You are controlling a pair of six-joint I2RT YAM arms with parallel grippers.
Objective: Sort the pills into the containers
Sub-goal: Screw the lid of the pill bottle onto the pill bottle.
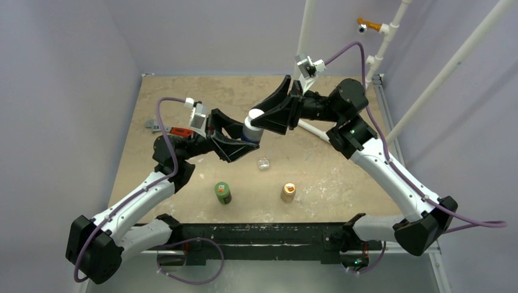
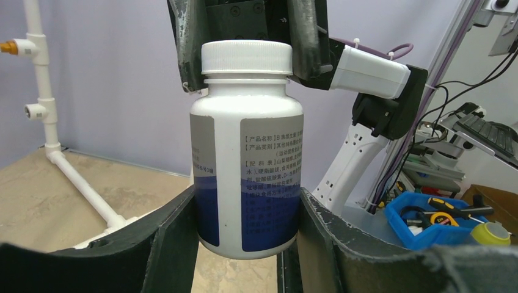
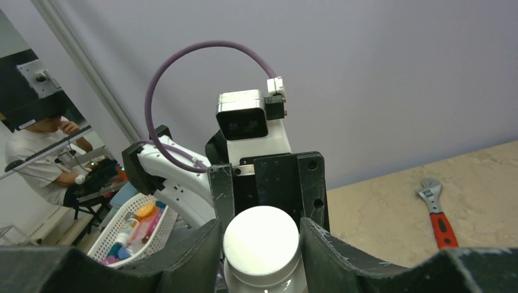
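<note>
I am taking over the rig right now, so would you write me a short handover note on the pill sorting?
The left hand is shut on the body of the white-capped bottle, held off the table.
The right hand straddles the white cap, fingers close on both sides; firm contact is unclear.
The clear case sits on the table below the bottle. The green bottle and tan-orange bottle stand nearer the arm bases.
Done: bottle picked up, cap on. No pills visible.
Left: remove the cap, get pills into the case.
</note>
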